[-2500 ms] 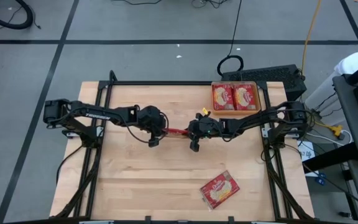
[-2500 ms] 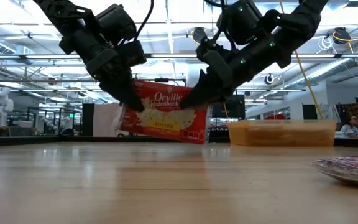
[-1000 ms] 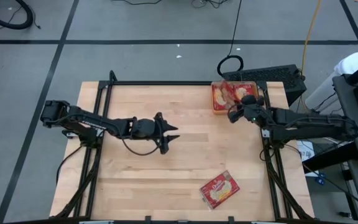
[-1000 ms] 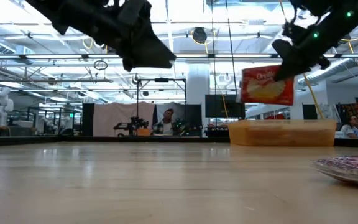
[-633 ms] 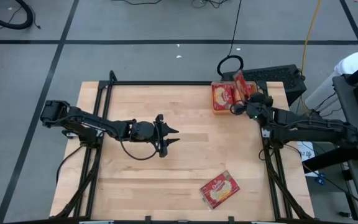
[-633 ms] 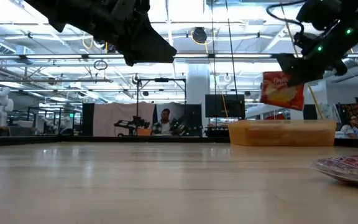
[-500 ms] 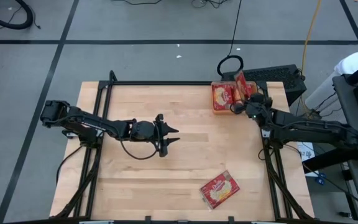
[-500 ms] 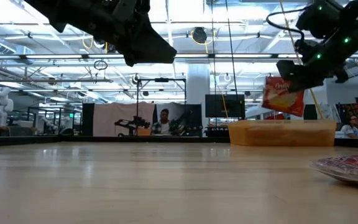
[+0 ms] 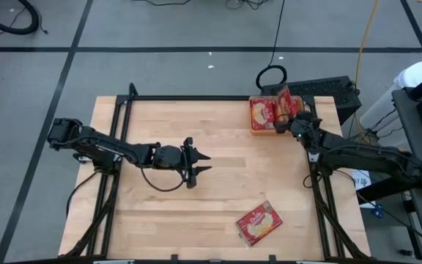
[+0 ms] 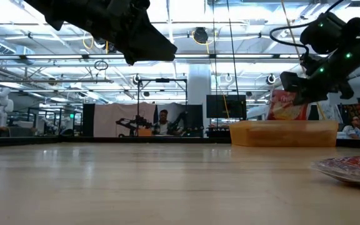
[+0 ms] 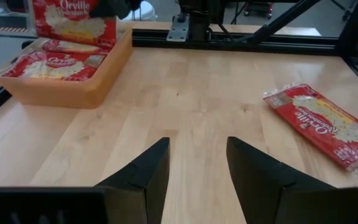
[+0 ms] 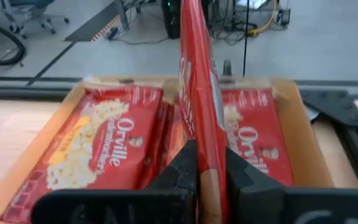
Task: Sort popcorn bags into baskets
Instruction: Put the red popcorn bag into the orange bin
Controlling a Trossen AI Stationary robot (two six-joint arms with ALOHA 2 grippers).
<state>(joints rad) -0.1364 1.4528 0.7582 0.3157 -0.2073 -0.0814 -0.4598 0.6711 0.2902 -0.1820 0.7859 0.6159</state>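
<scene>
The orange basket [image 9: 266, 133] sits at the table's far right corner, with two red popcorn bags [image 12: 98, 143] [image 12: 253, 143] lying flat in it, picture side up. My right gripper [image 9: 283, 123] hovers over the basket's near part, shut on a third bag [image 9: 283, 101] that stands on edge above the two. A further bag [image 9: 258, 224] lies flat near the table's near edge, right of centre. My left gripper [image 9: 200, 163] hangs open above mid-table and touches nothing. My right gripper pinches the red bag between its two fingers [image 12: 182, 165] at the bag's near end [image 12: 205, 134]. It comes slanting down from the near right side. The bag is held edge-up, reaching away from the fingers over the basket. Its lower edge [image 10: 285, 117] dips behind the basket wall.
The table's dark frame rails run along the far edge and both sides. A black box and cables sit just beyond the basket [image 9: 313, 88]. Bare wood lies between the left gripper, the basket [image 11: 67, 93] and the loose bag [image 11: 328, 124].
My right gripper has carried its bag toward the far right corner, over the basket, and lowered it. The bag has stayed on edge, and its lower edge has sunk behind the basket wall. It has stayed shut on the bag.
</scene>
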